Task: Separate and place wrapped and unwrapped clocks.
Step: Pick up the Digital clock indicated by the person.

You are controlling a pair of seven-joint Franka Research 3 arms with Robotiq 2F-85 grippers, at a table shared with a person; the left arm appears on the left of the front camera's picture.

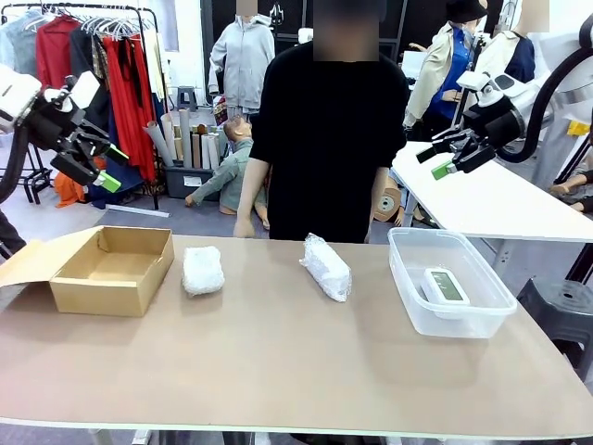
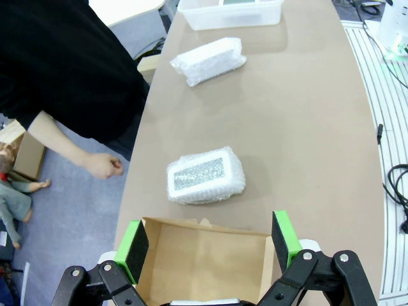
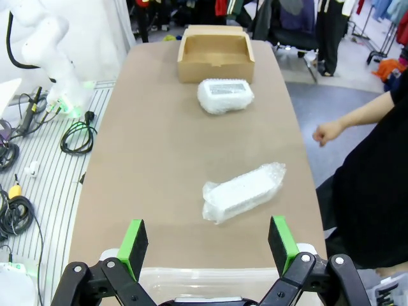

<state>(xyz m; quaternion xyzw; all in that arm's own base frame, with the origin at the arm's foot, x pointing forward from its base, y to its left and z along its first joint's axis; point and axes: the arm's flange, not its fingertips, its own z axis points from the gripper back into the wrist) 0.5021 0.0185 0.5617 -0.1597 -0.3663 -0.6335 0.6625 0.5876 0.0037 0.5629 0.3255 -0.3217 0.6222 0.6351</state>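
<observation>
Two bubble-wrapped clocks lie on the brown table: one (image 1: 203, 270) (image 2: 205, 176) (image 3: 225, 95) beside the cardboard box, the other (image 1: 326, 266) (image 2: 208, 60) (image 3: 243, 191) near the middle. A bare white clock (image 1: 445, 286) with a grey screen rests inside the clear plastic tub (image 1: 408, 287) at the right. My left gripper (image 1: 104, 167) (image 2: 209, 240) hangs open high above the box, holding nothing. My right gripper (image 1: 439, 159) (image 3: 208, 240) hangs open high above the tub, also holding nothing.
An open brown cardboard box (image 1: 113, 269) (image 2: 203, 261) (image 3: 215, 50) stands at the table's left. A person in black (image 1: 326, 130) stands at the far edge, arms down, one fist (image 2: 105, 166) (image 3: 326, 132) beside the table. The near half of the table (image 1: 278, 371) is bare.
</observation>
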